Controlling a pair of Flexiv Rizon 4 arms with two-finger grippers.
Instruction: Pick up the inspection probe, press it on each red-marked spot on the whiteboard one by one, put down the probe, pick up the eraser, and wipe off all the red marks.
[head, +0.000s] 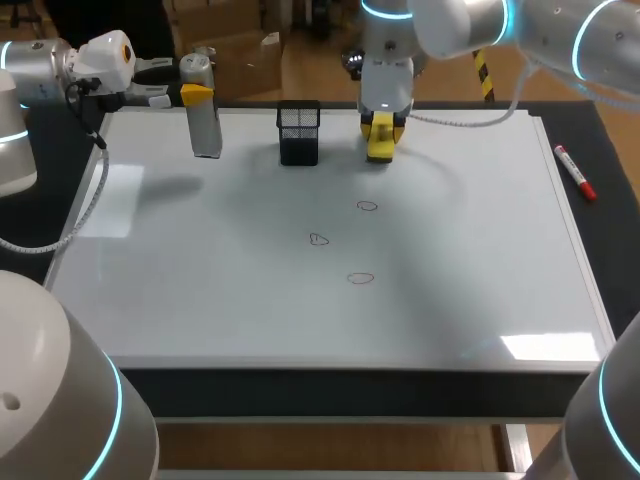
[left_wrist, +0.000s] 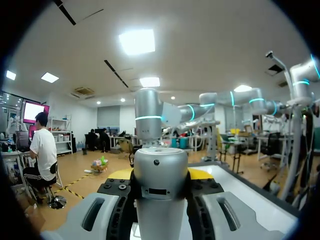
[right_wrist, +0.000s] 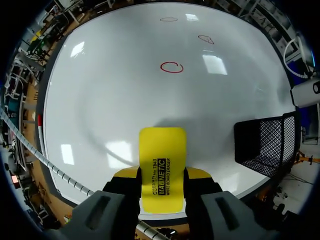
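3 red marks (head: 367, 206), 1 probe (head: 205, 122), 1 eraser (head: 380, 141)

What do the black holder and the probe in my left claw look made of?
The black holder looks like metal wire mesh, matte black coated: an open grid shows. The probe has a smooth silver-grey body with satin sheen, either metal or painted plastic.

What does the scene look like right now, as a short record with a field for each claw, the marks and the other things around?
Left claw: shut on inspection probe, held upright over the whiteboard's far left part
Right claw: shut on eraser, at the board's far edge, beside the mesh basket
Red marks: three, mid-board, not wiped
Marker: off the board, to its right
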